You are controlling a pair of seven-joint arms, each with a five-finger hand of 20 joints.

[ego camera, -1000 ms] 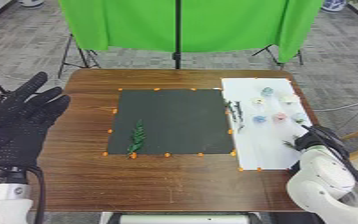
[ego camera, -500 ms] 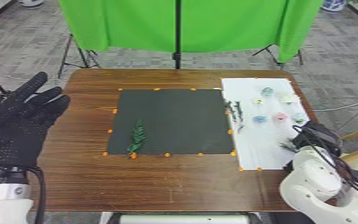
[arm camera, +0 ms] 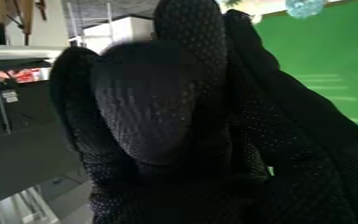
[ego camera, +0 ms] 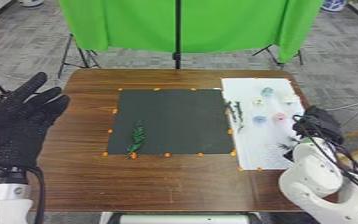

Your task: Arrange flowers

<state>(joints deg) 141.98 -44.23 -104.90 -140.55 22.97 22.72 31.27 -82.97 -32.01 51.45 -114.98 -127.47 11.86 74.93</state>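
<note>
In the head view, my right hand [ego camera: 319, 123] is at the right edge of the white sheet [ego camera: 251, 147], beside the pink flower [ego camera: 279, 117]. My left hand [ego camera: 23, 112] stands open over the table's left edge, holding nothing. A green leafy sprig [ego camera: 137, 137] lies at the lower left of the black mat [ego camera: 180, 115]. On the sheet are a blue flower [ego camera: 260, 119], a teal flower [ego camera: 267, 91], a white flower [ego camera: 258, 101] and thin twigs [ego camera: 238, 114]. The right wrist view shows my right hand [arm camera: 149, 105] with a pale blue flower [arm camera: 304, 7] beyond it.
Orange markers [ego camera: 167, 155] line the mat and sheet on the brown wooden table [ego camera: 175, 185]. Behind the table hangs a green cloth [ego camera: 229, 27] on a black stand [ego camera: 177, 57]. Light wooden bars stand off the table's right side.
My right hand has moved up and slightly right in the head view, along the sheet's right edge, while its forearm has shifted left. The left hand and the leafy sprig have stayed put.
</note>
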